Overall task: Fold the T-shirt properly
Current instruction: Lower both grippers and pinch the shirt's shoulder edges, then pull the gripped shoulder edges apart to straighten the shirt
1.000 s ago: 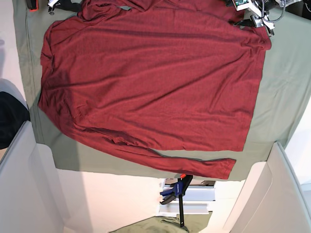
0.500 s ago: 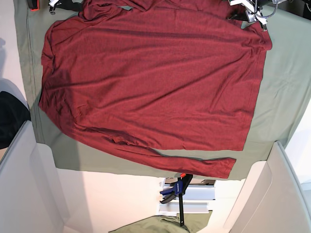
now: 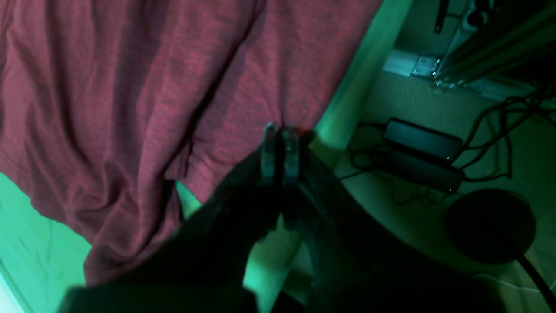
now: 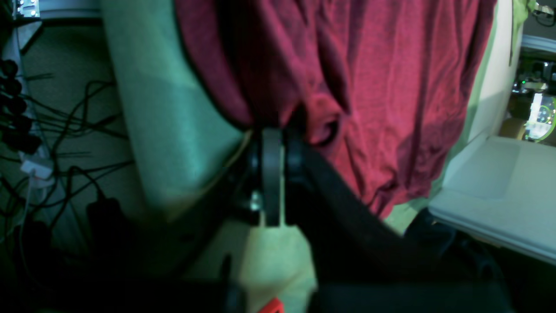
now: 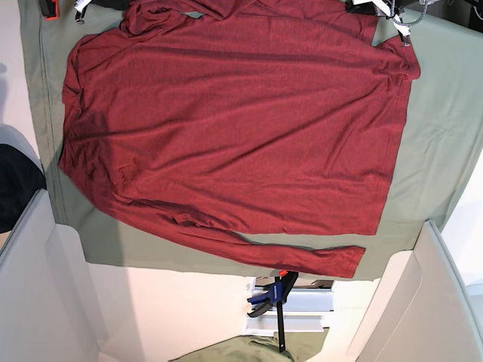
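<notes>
The T-shirt [image 5: 234, 128] is lying spread on the table [image 5: 441, 136]; both pincers, left [image 3: 281, 143] and right [image 4: 271, 143], are pinching its near edge, jaws closed on fabric. Judging the first fold is starting; next, carrying that edge across evenly

The T-shirt [image 5: 234, 128] lies spread flat on a cloth sheet [image 5: 438, 128] covering the table, one sleeve [image 5: 302, 255] along the sheet's lower edge, a clamp [image 5: 278, 298] below it.
</notes>
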Robot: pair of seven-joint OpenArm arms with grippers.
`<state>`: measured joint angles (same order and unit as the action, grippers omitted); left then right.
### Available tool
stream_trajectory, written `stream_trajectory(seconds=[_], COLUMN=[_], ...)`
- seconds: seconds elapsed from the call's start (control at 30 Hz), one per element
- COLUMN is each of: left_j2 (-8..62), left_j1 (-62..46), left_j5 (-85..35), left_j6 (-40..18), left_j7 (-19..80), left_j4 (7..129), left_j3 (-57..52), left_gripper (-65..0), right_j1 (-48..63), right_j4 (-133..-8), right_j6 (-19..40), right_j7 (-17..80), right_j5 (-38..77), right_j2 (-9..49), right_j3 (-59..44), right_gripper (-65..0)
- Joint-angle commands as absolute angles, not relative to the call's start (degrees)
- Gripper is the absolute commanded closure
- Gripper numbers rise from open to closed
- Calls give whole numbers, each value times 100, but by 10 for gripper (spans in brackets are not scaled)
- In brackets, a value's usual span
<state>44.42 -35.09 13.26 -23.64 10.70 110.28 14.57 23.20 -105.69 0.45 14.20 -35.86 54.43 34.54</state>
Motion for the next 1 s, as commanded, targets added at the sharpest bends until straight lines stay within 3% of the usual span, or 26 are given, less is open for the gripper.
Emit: stream_trajectory(seconds=[0.0, 0.2, 0.5, 0.97], left_j2=[4508, 4510, 4510, 4512], left_j1=[-3520, -3509, -3542, -3535], left_j5=[1326, 1271, 1105, 714], left_j6=[-2340, -2338, -2029, -2062], left_j7=[1057, 1632, 2742, 2440], left_j4=[11104, 11391, 12204, 12315], left_j3=[1417, 1417, 1415, 91], left_gripper=[0, 0, 0, 0], right_j1=[2316, 2171, 2163, 2139], right_j4=[-10628, -10678, -11251, -11686], right_j6=[73, 71, 64, 58], right_j7=[1396, 1406, 2515, 2698], right_j5=[-3625, -3638, -3551, -3124], right_j2=[5537, 5540, 5557, 5743], right_j3=[3424, 3417, 3415, 2930], right_gripper=[0, 0, 0, 0])
